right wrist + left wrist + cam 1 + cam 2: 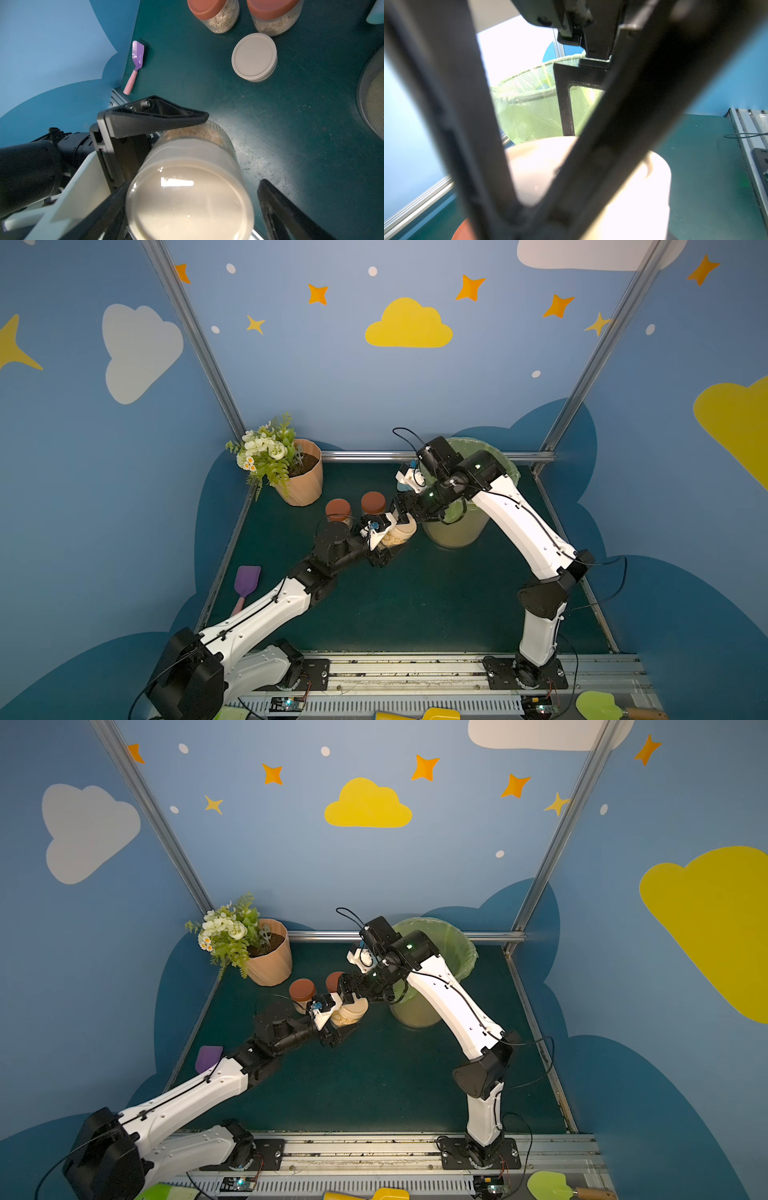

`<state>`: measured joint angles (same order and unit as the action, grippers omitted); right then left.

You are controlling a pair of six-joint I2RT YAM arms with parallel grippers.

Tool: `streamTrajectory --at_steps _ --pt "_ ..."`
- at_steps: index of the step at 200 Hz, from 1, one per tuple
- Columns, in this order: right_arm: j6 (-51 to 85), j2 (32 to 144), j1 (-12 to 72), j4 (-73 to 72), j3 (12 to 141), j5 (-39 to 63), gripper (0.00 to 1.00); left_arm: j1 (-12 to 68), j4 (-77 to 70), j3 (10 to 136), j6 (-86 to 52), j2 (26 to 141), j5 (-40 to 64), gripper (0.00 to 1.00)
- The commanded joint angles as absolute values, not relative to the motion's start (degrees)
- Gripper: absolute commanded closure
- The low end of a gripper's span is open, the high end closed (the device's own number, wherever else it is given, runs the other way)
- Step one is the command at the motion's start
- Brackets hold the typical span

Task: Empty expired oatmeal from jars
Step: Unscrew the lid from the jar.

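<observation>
Likely lid-removal: left jaws clamp the jar (394, 538) body; its beige lid (191, 207) sits between part-open right jaws — gap visible. Next — close, unscrew, then pour oatmeal (193, 131).

A small clear cylindrical jar with a beige screw lid (190, 199) is clamped round its body by the left hand (388, 540). It is tilted well off upright, with the lid on and turned away from that hand. Pale tan flaky oatmeal (187, 129) shows through its clear wall just below the lid. Its base is held clear of the dark green bench (270, 124).

Farther back on the bench, the left red-lidded jar (338, 510) and the right red-lidded jar (372, 502) stand upright side by side. Both are clear and closed under rust-red round lids, with the same flakes inside. Just beside them a beige ribbed lid (254, 56) shows from straight above, and whatever is under it is hidden.
</observation>
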<state>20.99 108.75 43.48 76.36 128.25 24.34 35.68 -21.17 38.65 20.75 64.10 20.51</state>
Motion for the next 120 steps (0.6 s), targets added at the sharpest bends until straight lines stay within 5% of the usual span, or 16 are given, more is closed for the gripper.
streamTrajectory --at_steps 1,31,120 --pt "17.47 109.29 44.62 78.45 128.95 24.74 0.2 35.34 -26.82 39.92 19.16 63.74 22.6 0.96" --pt "11.28 108.51 46.26 77.93 129.74 28.79 0.35 33.43 -29.65 38.77 14.63 63.37 29.32 0.96" --pt "-14.48 106.45 47.9 81.23 127.54 26.42 0.45 33.06 -31.29 36.08 10.86 60.91 36.58 0.96"
